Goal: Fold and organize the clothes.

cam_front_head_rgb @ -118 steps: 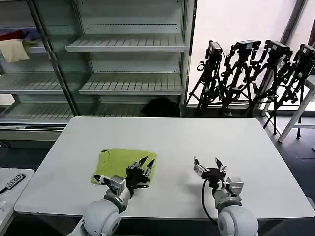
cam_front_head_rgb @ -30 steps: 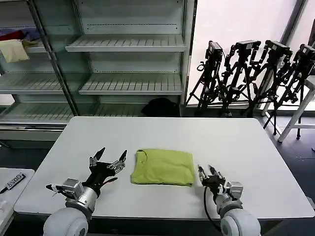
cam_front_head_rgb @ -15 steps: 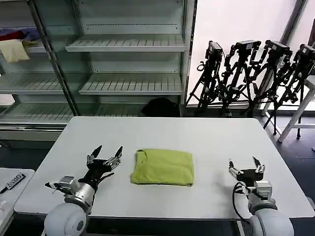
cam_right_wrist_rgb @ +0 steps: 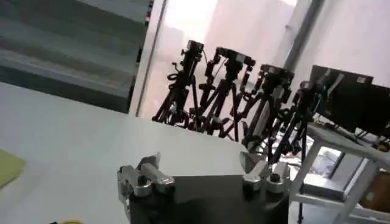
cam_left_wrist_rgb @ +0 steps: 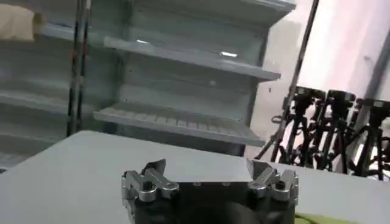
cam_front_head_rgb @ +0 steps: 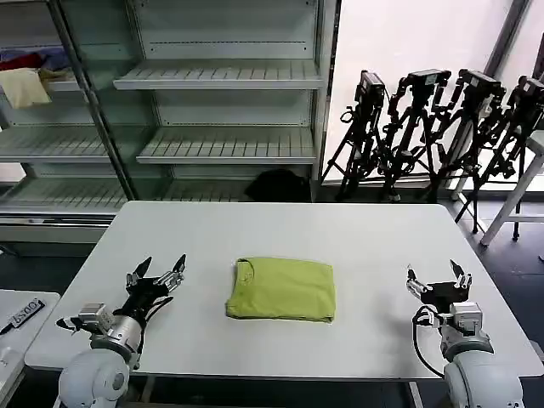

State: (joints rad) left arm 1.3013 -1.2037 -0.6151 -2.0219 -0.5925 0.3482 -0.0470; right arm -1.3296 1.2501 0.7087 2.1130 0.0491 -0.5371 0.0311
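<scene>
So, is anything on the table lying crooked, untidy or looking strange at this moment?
Nothing stands out. The lime T-shirt lies folded in a neat flat rectangle near the middle of the white table, with edges roughly square to it. The left gripper and the right gripper are open, apart from it on either side.

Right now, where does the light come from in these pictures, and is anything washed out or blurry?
Head view: daylight through the window behind the tripods is blown out white, and the T-shirt is evenly lit. Left wrist view: the shelves look soft behind the open left hand. Right wrist view: the window glares pinkish-white beyond the open right hand.
</scene>
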